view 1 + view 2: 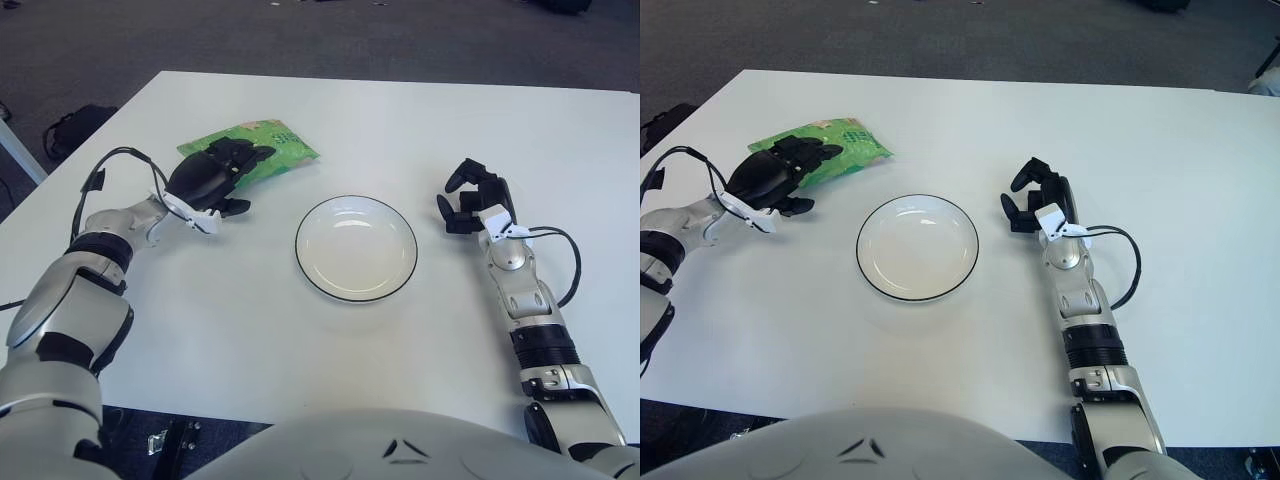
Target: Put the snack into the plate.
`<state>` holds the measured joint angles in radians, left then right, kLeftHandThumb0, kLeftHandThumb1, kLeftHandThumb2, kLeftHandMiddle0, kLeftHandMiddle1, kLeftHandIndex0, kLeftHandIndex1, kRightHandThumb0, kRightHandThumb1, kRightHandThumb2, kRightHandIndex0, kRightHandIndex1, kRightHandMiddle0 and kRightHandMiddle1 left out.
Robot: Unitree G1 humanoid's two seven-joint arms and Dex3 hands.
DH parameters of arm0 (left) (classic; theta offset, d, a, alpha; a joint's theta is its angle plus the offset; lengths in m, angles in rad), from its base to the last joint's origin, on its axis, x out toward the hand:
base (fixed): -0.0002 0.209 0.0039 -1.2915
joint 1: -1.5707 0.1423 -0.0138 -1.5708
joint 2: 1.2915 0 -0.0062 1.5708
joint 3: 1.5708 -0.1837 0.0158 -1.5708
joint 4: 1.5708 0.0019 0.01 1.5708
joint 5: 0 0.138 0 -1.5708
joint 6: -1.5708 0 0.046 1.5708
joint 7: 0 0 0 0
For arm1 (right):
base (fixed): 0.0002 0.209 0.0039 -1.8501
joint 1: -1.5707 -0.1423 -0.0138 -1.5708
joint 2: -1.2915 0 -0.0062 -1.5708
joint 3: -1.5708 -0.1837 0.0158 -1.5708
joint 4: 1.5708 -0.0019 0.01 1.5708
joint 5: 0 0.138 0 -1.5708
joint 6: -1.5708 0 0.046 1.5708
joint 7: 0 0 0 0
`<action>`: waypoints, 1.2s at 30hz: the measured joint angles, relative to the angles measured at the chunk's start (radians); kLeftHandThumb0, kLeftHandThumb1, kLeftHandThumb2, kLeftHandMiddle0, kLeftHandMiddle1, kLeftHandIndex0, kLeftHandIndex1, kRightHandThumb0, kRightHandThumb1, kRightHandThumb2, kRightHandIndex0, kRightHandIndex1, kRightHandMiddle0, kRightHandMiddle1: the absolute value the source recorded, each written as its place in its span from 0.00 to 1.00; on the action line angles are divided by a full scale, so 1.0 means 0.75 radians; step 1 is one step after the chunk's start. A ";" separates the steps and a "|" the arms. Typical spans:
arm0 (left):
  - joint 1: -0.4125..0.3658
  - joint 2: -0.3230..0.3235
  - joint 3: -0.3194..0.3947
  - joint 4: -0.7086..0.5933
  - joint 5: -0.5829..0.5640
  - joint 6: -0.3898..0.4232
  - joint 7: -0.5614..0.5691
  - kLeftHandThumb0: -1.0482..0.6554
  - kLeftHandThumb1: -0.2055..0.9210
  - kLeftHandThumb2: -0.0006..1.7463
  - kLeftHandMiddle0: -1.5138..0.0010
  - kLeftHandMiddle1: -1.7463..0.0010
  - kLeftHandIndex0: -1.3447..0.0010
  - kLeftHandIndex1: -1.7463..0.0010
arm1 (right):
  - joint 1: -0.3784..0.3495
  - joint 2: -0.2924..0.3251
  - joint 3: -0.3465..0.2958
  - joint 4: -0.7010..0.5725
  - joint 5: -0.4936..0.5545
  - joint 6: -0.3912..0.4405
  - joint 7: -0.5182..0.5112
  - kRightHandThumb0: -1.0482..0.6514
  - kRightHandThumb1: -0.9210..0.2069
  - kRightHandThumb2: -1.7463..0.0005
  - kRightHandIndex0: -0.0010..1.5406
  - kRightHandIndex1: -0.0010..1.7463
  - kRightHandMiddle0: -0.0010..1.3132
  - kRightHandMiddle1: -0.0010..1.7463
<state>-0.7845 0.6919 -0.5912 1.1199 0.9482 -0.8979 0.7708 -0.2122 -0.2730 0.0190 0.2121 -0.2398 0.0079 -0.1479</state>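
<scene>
A green snack bag [268,143] lies on the white table [400,130] at the far left, up and left of the plate. My left hand [205,180] covers its near end, black fingers curled over the top and the thumb below by the table; the hand hides that end. The white plate with a dark rim [297,250] sits empty mid-table, about a hand's width right of the left hand. My right hand [475,200] shows just right of the plate, fingers loosely bent, holding nothing.
The table's left edge runs diagonally close behind my left forearm. A dark bag [75,125] sits on the grey carpet beyond that edge. A black cable loops off each wrist.
</scene>
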 measured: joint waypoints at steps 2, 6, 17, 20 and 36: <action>-0.001 -0.010 0.009 -0.004 -0.006 0.011 0.010 0.06 1.00 0.62 0.82 0.72 1.00 0.61 | 0.000 0.000 0.000 0.002 0.000 -0.005 0.000 0.33 0.53 0.25 0.79 1.00 0.46 1.00; -0.001 -0.037 0.036 -0.019 -0.026 0.054 0.016 0.07 1.00 0.61 0.83 0.72 1.00 0.62 | -0.001 0.000 0.000 0.005 0.000 -0.008 0.000 0.33 0.53 0.25 0.79 1.00 0.46 1.00; -0.004 -0.127 0.178 -0.206 -0.135 0.406 -0.066 0.08 1.00 0.53 0.94 0.75 1.00 0.69 | -0.002 0.001 -0.001 0.012 0.000 -0.018 0.000 0.33 0.53 0.25 0.79 1.00 0.46 1.00; -0.008 -0.156 0.193 -0.238 -0.136 0.509 -0.066 0.08 1.00 0.52 0.95 0.76 1.00 0.70 | -0.003 0.001 -0.001 0.013 0.000 -0.020 0.000 0.33 0.53 0.25 0.79 1.00 0.46 1.00; 0.000 -0.254 0.278 -0.594 -0.165 0.987 -0.289 0.00 1.00 0.49 1.00 0.92 1.00 0.83 | -0.015 0.002 0.000 0.039 0.001 -0.043 0.000 0.33 0.53 0.25 0.79 1.00 0.47 1.00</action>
<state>-0.7845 0.5012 -0.3826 0.6744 0.8246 -0.1579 0.5541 -0.2234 -0.2715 0.0187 0.2417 -0.2392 -0.0241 -0.1479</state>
